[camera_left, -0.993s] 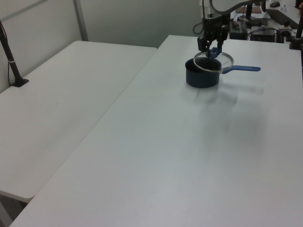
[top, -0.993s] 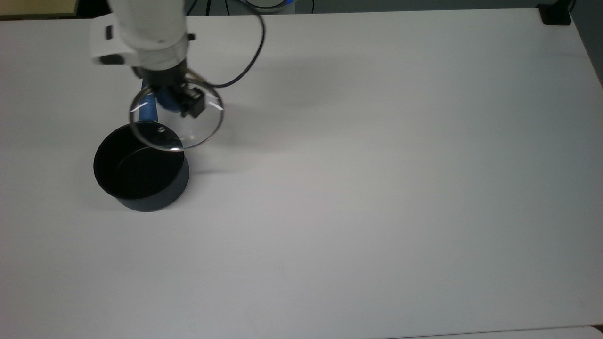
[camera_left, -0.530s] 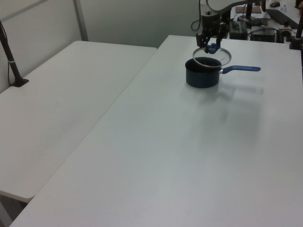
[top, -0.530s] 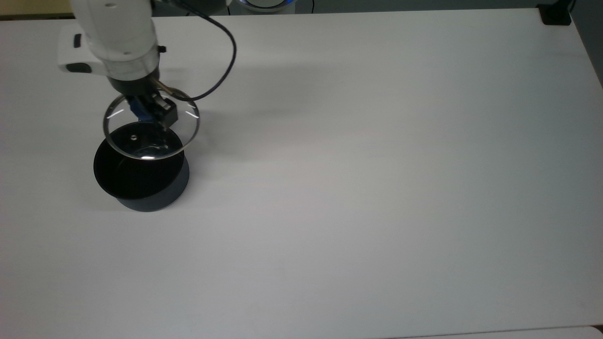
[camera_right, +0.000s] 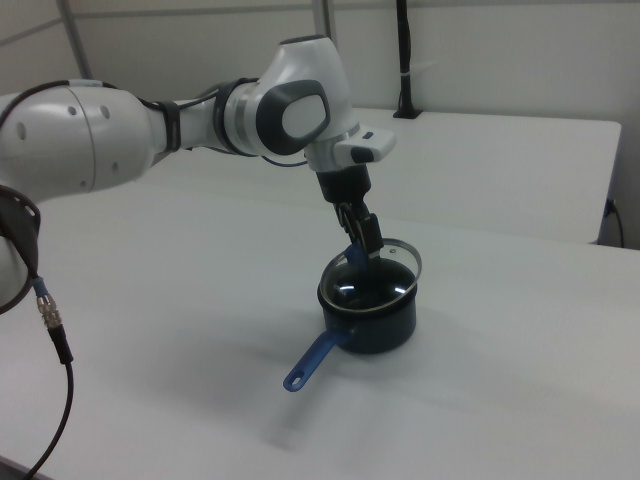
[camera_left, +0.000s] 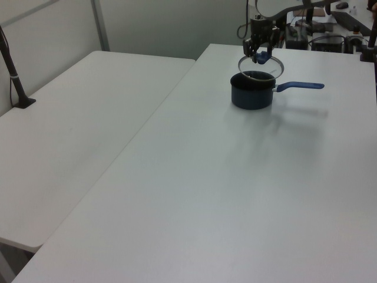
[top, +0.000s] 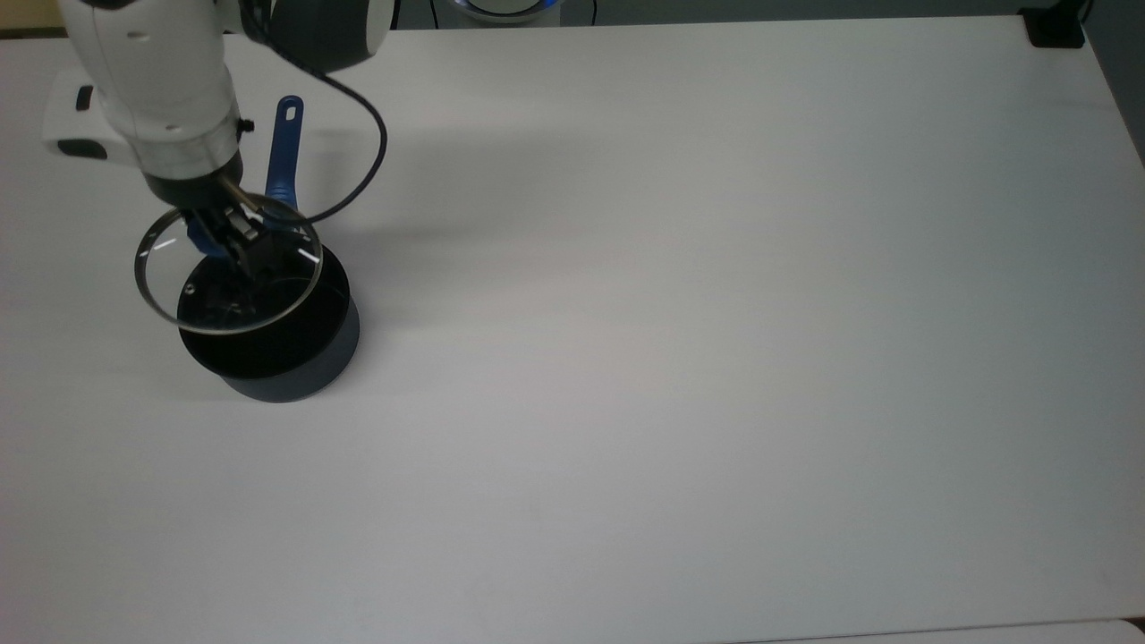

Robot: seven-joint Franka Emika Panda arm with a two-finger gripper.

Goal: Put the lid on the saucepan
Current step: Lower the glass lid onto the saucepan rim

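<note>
Your gripper [top: 225, 240] is clamped on the blue knob [top: 199, 240] of the glass lid [top: 228, 273], fingers closed tight around it; you can see the same grip in the right view [camera_right: 358, 238] and the left view [camera_left: 260, 55].

The lid hangs in the air above the saucepan [top: 268, 335], not resting on it. In the right view the lid [camera_right: 378, 278] is tilted, one edge low by the saucepan's rim and the opposite edge raised. In the top view it overlaps only part of the saucepan's black mouth, and its rim reaches out past the saucepan's edge toward the top view's upper left. The small steam vent [top: 190, 289] shows over the black interior.

The saucepan [camera_right: 372, 322] stands upright on the white table [top: 680, 340]. Its long blue handle [top: 284, 148] runs straight away from the pot toward the top view's upper edge, the slot hole at its far end. In the right view the handle [camera_right: 315, 360] points to the lower left of the pot; in the left view [camera_left: 299, 86] it points right.

A black cable [top: 362, 170] loops from the arm just beside the handle.
</note>
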